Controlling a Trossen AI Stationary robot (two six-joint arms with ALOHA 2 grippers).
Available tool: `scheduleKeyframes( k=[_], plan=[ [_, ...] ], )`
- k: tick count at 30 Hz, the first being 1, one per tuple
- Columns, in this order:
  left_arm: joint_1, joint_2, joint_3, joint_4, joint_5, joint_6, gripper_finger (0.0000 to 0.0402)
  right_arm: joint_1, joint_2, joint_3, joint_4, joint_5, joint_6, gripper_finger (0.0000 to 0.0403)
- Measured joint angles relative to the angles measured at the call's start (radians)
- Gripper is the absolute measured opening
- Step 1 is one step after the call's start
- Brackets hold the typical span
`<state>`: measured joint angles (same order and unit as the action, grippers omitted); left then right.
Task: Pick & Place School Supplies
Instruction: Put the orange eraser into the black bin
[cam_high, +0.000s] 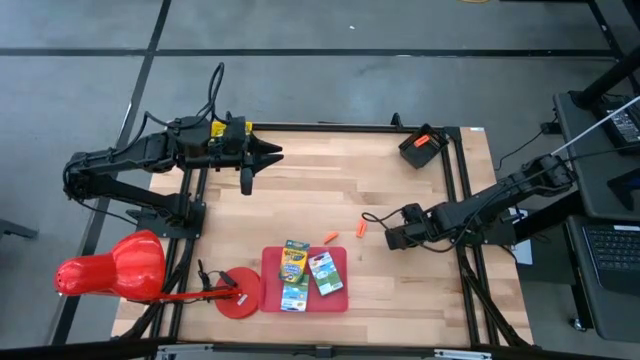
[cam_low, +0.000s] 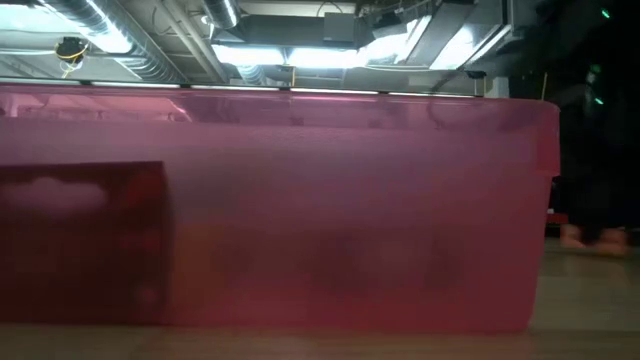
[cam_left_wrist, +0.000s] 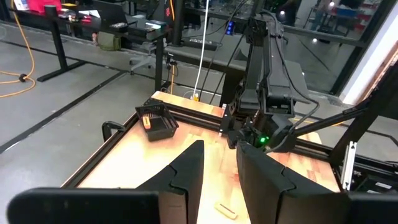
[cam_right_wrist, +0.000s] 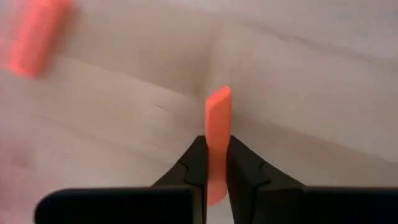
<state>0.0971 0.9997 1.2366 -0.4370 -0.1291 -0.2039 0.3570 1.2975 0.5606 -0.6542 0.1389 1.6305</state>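
While the left gripper (cam_high: 268, 153) idled part-open at table's 11 o'clock, right gripper (cam_right_wrist: 212, 163) pinched an orange stick (cam_right_wrist: 217, 130) mid-length at approx. 3 o'clock: judged light, stiff, prob. brittle; second stick (cam_right_wrist: 34, 35) lay nearby.

Overhead camera looks straight down; right wrist camera sits close above the same table (cam_high: 300, 190).

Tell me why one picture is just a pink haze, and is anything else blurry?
Low view: a red translucent wall fills the frame up close, with ceiling lights glaring above it. Right wrist view: the orange stick between the right tool fingers is sharp; a second stick is smeared. High view: evenly lit.
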Motion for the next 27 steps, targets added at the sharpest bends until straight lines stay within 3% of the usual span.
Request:
scheduleKeyframes(
  k=[4,7,11,14,19,27],
  plan=[
    [0.0,0.0,0.0,0.0,-0.005,0.008,0.0092,-0.038,0.0,0.095,-0.03,0.09,-0.07,0.003],
    [0.003,0.003,0.0,0.001,-0.007,0.013,0.0092,-0.119,-0.001,0.189,-0.147,0.174,-0.135,0.003],
    [0.003,0.012,-0.002,0.006,-0.008,0.025,0.0092,-0.289,-0.001,0.272,-0.338,0.275,-0.223,0.003],
    [0.003,0.016,-0.02,0.011,-0.008,0.024,0.0092,-0.458,-0.011,0.277,-0.358,0.31,-0.334,0.003],
    [-0.009,0.018,-0.053,0.018,-0.008,-0.015,0.0092,-0.787,-0.041,0.274,-0.271,0.299,-0.607,0.003],
    [-0.061,0.034,-0.055,0.031,-0.03,-0.019,0.0092,-1.2,-0.036,0.276,-0.07,0.125,-0.929,0.003]
  ],
)
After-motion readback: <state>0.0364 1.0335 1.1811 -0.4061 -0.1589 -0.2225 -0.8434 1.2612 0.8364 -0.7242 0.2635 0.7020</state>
